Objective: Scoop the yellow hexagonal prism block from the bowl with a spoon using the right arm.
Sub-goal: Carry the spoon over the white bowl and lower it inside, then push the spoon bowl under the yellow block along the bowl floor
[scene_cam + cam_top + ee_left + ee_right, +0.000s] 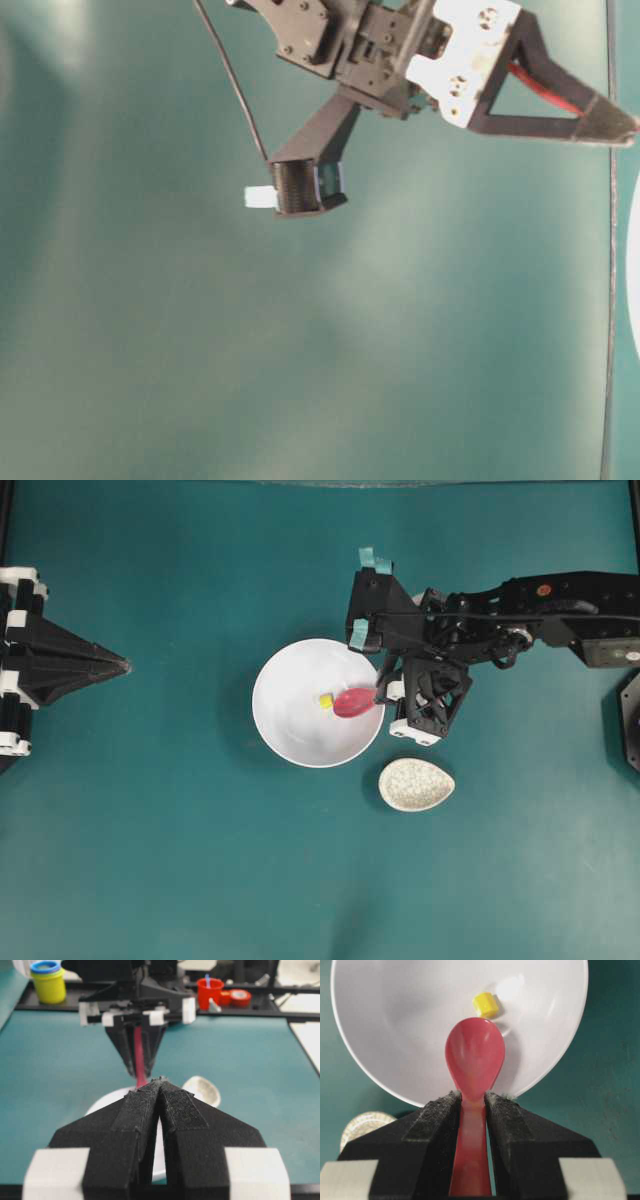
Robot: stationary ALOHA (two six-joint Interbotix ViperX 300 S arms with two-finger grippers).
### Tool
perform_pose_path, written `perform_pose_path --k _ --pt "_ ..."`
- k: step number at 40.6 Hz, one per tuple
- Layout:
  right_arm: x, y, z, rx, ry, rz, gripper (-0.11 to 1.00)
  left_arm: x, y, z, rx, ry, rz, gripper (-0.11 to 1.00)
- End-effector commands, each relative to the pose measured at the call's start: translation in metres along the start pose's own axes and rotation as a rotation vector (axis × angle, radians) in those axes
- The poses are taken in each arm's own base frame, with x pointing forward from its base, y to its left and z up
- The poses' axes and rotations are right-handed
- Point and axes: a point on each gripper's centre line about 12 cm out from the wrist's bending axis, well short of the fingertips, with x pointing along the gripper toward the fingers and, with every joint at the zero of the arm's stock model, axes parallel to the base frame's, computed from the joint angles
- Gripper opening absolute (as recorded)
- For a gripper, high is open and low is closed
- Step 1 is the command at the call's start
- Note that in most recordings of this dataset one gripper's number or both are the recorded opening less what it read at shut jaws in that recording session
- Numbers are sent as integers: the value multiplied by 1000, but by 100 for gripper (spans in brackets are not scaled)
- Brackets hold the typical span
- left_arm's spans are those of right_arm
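The right claw (472,1105) clamps the handle of a glossy pink spoon (474,1057), its oval scoop inside the smooth white bowl (385,1035) just beside the small yellow block (485,1004) (left claw (159,1091) closed, empty).

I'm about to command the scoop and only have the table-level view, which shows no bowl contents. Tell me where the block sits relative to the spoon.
Observer: The yellow block lies in the white bowl, just beyond the spoon tip.
Operator: Confirm the grip.
Observer: The right gripper clamps the spoon's handle, scoop empty.
Operator: Report the left arm.
Observer: The left gripper is shut, far from the bowl.
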Motion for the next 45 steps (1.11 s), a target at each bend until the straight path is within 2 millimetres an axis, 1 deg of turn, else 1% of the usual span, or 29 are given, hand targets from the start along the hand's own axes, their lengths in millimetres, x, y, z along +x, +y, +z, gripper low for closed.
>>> perform_pose_path --k 1,29,45 --pt "-6 2 9 -2 -30 4 24 3 0 7 1 -15 -2 0" --pt "16 -3 11 1 -45 -10 24 3 0 7 1 -18 -2 0" --pt "22 5 20 -26 -101 -4 24 3 0 7 1 -18 -2 0"
